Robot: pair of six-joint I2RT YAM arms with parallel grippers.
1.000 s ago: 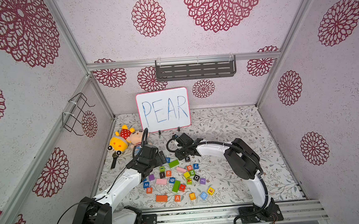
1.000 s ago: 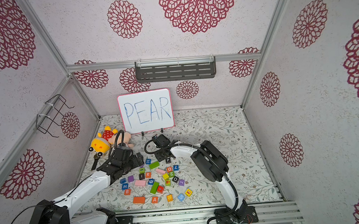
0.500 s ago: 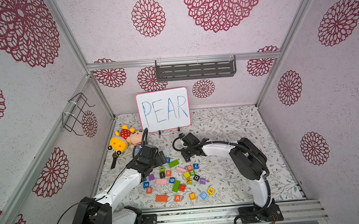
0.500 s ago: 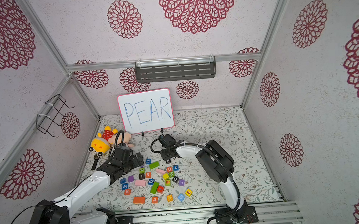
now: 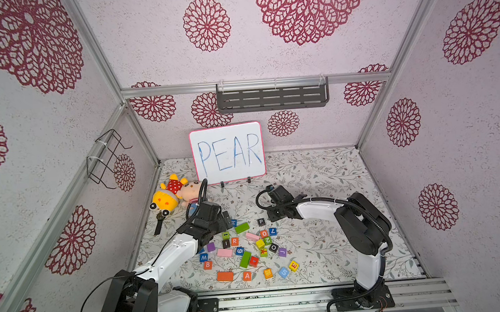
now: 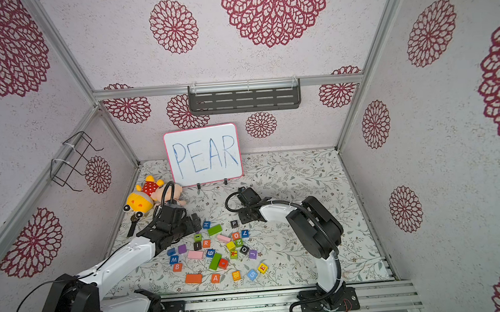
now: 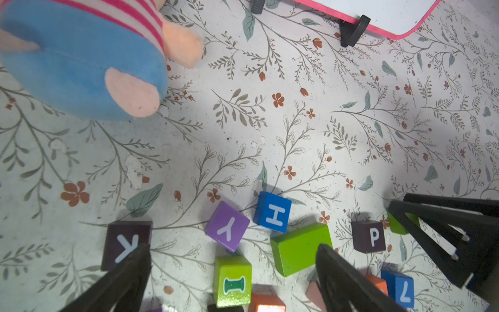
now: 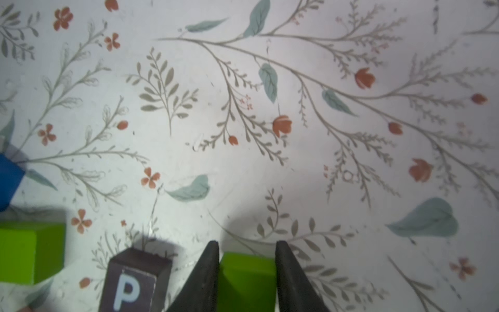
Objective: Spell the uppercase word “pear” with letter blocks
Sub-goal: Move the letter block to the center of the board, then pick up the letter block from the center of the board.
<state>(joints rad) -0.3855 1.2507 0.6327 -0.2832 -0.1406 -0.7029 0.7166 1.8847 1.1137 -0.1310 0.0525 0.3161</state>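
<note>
R end effector [image 8: 247, 244] narrow on grn blk [image 8: 245, 281]; black P blk [image 8: 135, 281] just beside, outside jaws.

Jaws pinch green block [image 8: 245, 281] beside P cube [image 8: 135, 281].

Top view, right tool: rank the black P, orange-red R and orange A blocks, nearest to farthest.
The right tool is shut on a small green block. In a top view:
1. Black P block, just beside the tool.
2. Orange-red R block, deeper in the scatter of blocks.
3. Orange A block, at the scatter's front edge.
</note>
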